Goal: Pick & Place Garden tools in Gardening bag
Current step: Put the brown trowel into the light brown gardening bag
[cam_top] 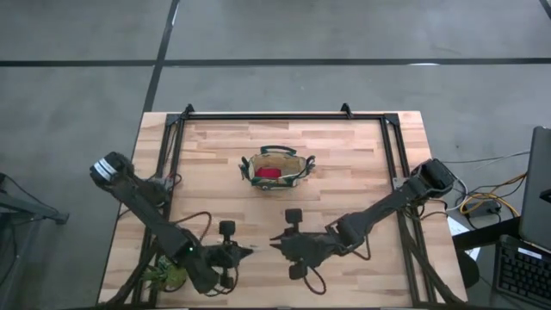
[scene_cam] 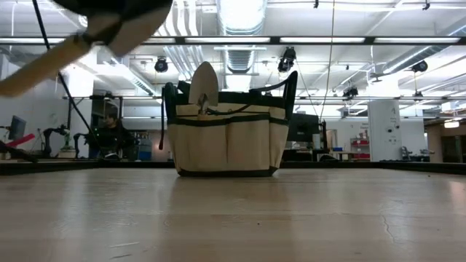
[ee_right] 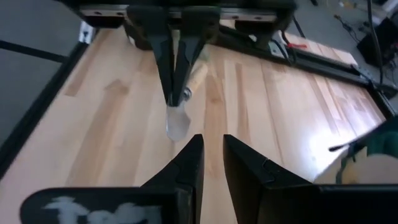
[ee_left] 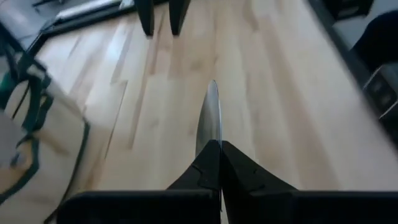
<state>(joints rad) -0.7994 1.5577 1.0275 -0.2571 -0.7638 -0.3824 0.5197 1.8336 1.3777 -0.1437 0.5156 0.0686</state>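
Left tool [cam_top: 244, 252], lower centre-left of the high view, is pressed together on a trowel [ee_left: 209, 121]; its silver blade sticks out past the fingertips above the table [cam_top: 344, 164]. Right tool [cam_top: 277, 240] sits just beside it at lower centre, tip to tip, fingers [ee_right: 186, 163] slightly apart and holding nothing. A green plant [cam_top: 164, 275] is at lower left. Farther back, upper centre, the bag [cam_top: 276, 168] stands upright with a red item [cam_top: 269, 173] inside and another trowel [scene_cam: 203, 86] poking up.

The tan bag [cam_top: 277, 167] stands upright mid-worktop, a red item [cam_top: 269, 173] and a trowel [scene_cam: 203, 88] inside. Another trowel [ee_left: 209, 118], silver-bladed, is held edge-on above the worktop.
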